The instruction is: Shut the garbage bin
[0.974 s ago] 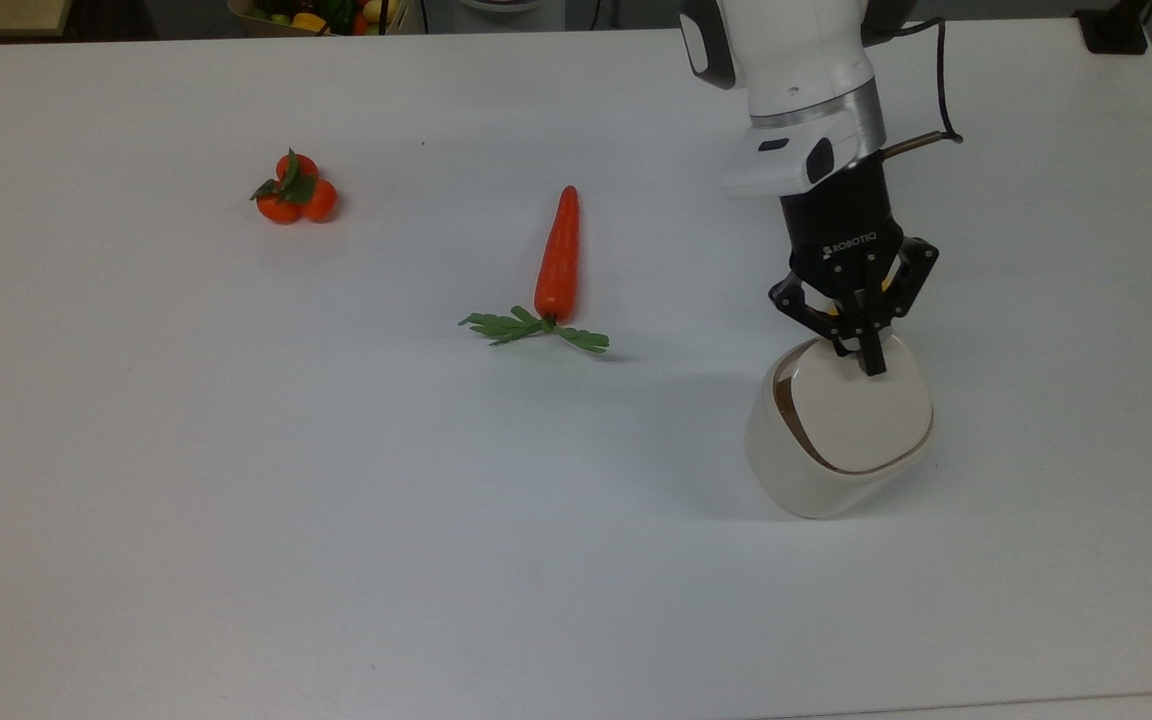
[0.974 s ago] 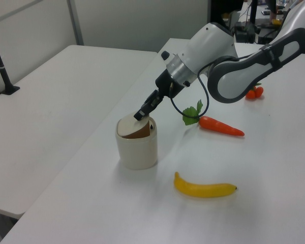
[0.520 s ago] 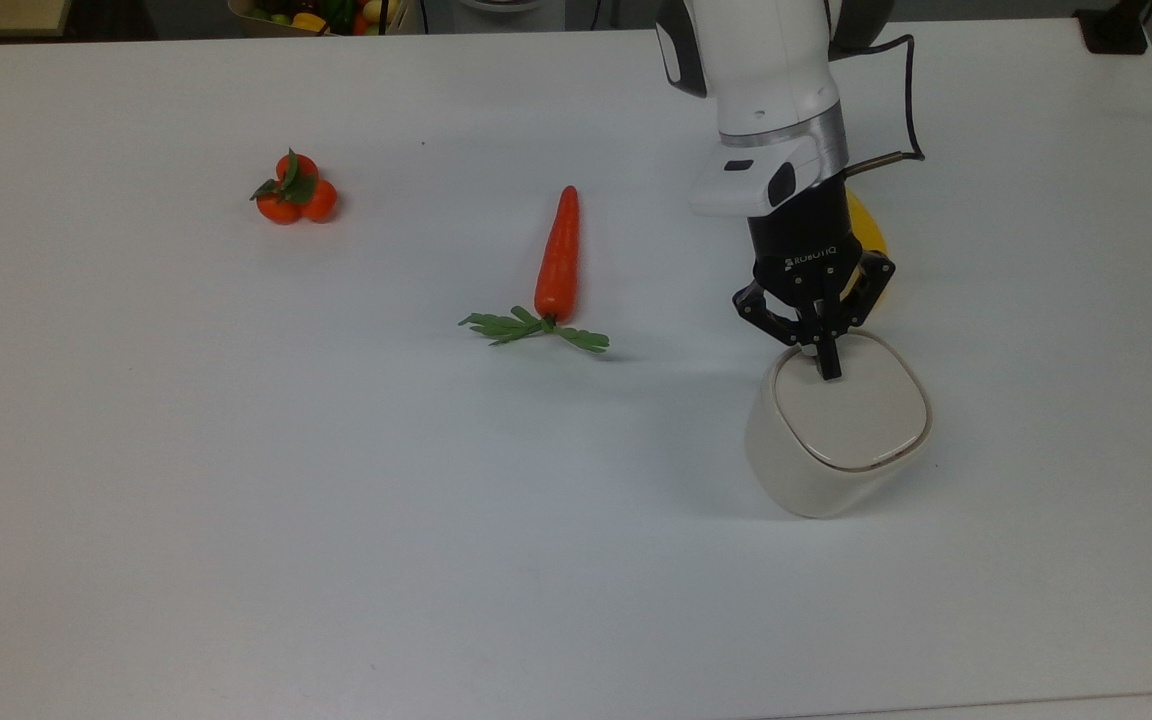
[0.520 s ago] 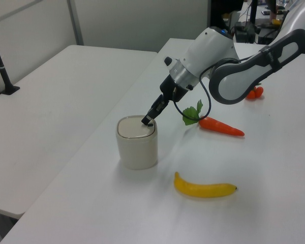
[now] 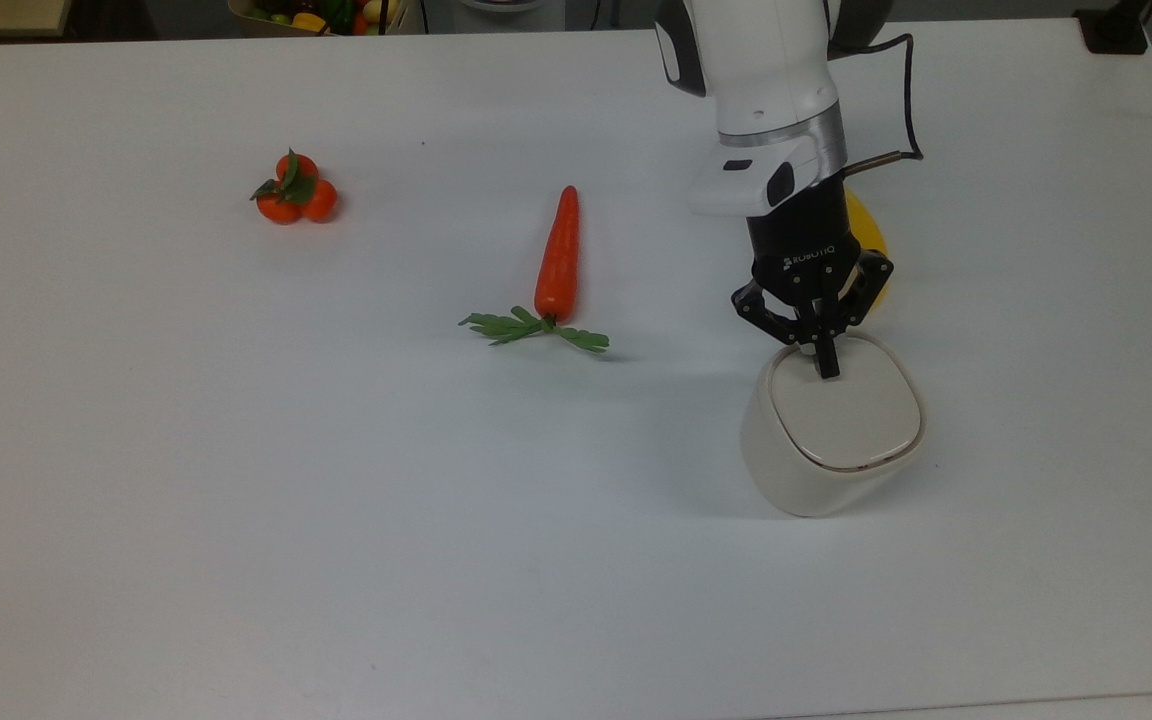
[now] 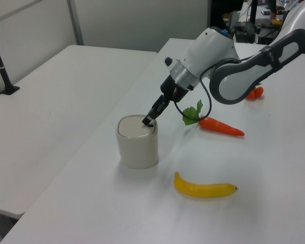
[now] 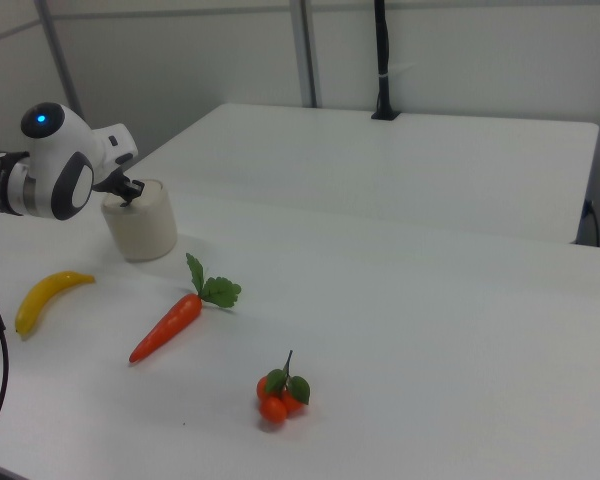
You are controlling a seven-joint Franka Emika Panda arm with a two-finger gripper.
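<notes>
The cream-white garbage bin (image 5: 829, 435) (image 6: 136, 142) (image 7: 140, 221) stands on the white table with its flat lid lying level on the tub. My gripper (image 5: 824, 366) (image 6: 148, 122) (image 7: 129, 197) is shut, its black fingertips together and pressing on the lid near the edge toward the arm. The small black tab on the lid shows just beside the fingertips.
A carrot (image 5: 558, 255) (image 6: 219, 125) (image 7: 168, 324) with green leaves lies in the table's middle. A cluster of small tomatoes (image 5: 294, 189) (image 7: 280, 394) sits further off. A banana (image 6: 205, 188) (image 7: 45, 295) lies beside the bin, mostly behind my arm in the top view.
One second ago the lid stood tilted open showing the brown inside; my gripper pushed it down. In the last half second almost nothing moved.
</notes>
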